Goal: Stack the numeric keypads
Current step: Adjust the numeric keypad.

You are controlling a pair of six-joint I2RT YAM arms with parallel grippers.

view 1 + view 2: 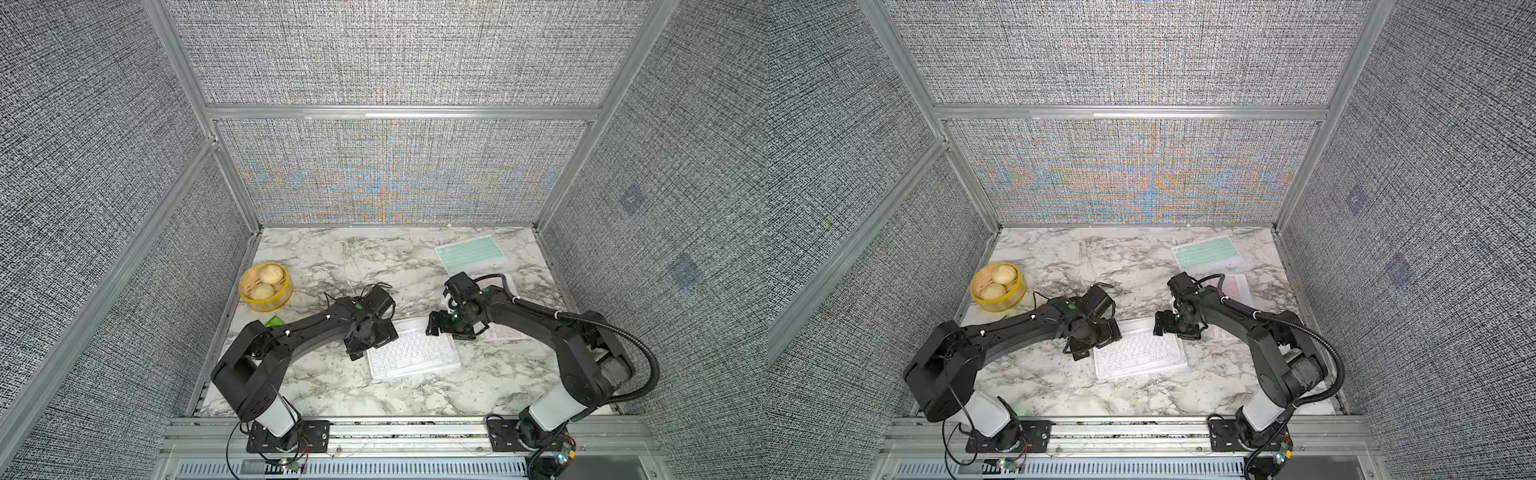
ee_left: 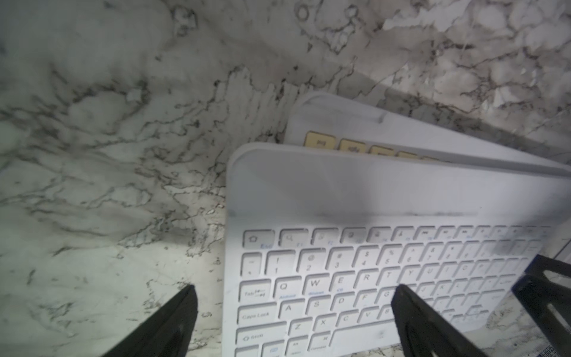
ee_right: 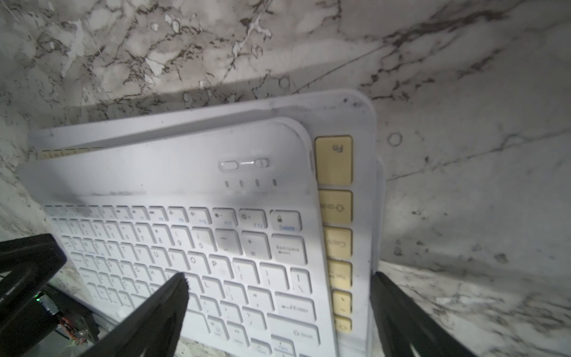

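White keypad [image 1: 413, 351] lies on yellow keypad [image 3: 335, 160]; green keypad [image 1: 471, 254] and pink keypad [image 1: 1236, 290] not stacked yet; left pincer [image 2: 295, 289] and right pincer [image 3: 278, 278] spread wide, empty

A yellow steamer basket [image 1: 272, 306] stands well apart from the left gripper [image 2: 293, 289], on the side away from the right gripper [image 3: 278, 276] and nearer the back wall; two pale buns [image 1: 270, 273] lie in it side by side; a small green packet [image 1: 274, 321], partly hidden, lies near the basket, likewise well apart from that gripper; veined marble tabletop [image 1: 324, 386] spreads under both grippers; grey woven panels [image 1: 395, 54] in aluminium framing [image 1: 399, 112] close three sides beyond them.
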